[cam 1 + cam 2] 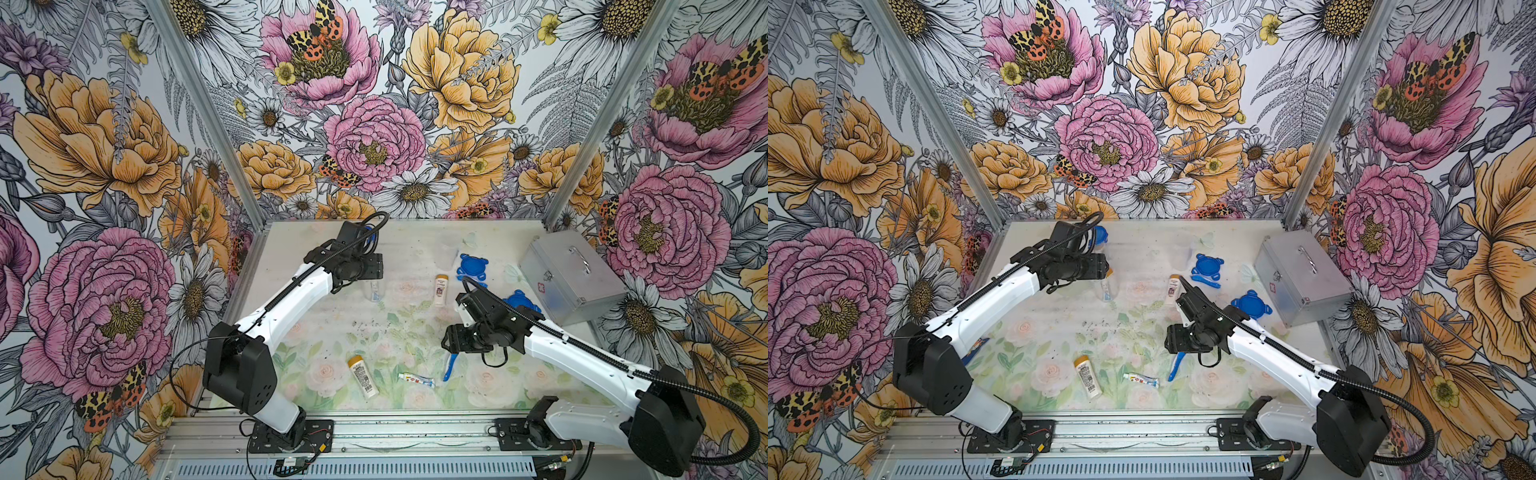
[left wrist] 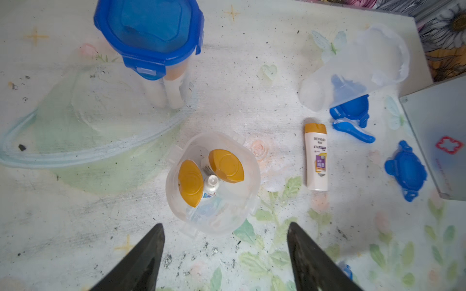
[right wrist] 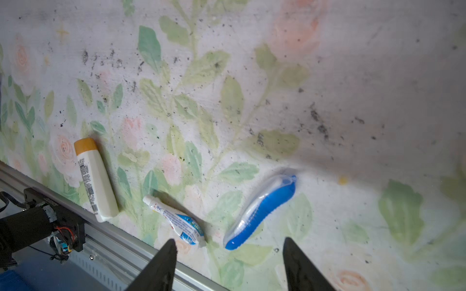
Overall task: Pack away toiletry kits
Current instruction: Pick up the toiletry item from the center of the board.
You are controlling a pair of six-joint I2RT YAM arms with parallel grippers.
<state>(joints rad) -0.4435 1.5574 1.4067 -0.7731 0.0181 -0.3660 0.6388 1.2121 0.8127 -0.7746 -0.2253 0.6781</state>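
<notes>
Packing of a second kit, mid-fill. Over the open cup (image 2: 227, 213) hangs the left gripper (image 2: 224, 225), jaws spread with nothing between them. This cup stands upright in the back half of the table (image 1: 395, 332) and holds two bottles (image 2: 225, 165) and a tube (image 2: 211, 184); no brush is inside and no lid is on it. Just behind it stands a sealed cup (image 2: 151, 37), its lid clipped down, which looks like a finished kit.

Near the front edge the right gripper (image 3: 229, 240) hovers above the front toothbrush (image 3: 262, 211), jaws likewise spread and empty. The brush lies flat in a clear wrapper, with the front tube (image 3: 176, 219) just beside it and the front bottle (image 3: 95, 181) farther along.

Toward the case (image 1: 569, 282) lie the parts of a further kit: an empty cup (image 2: 353, 68), two lids (image 2: 406, 170), a back toothbrush (image 2: 353, 129) and a back bottle (image 2: 316, 157).

The step in hand appears to be fetching a brush for the open cup. That calls for the right gripper to drop low, close across the brush's narrow width without the slick wrapper sliding, then carry it back and stand it among the bottles. A lid must follow, pressed square so all four tabs catch.
</notes>
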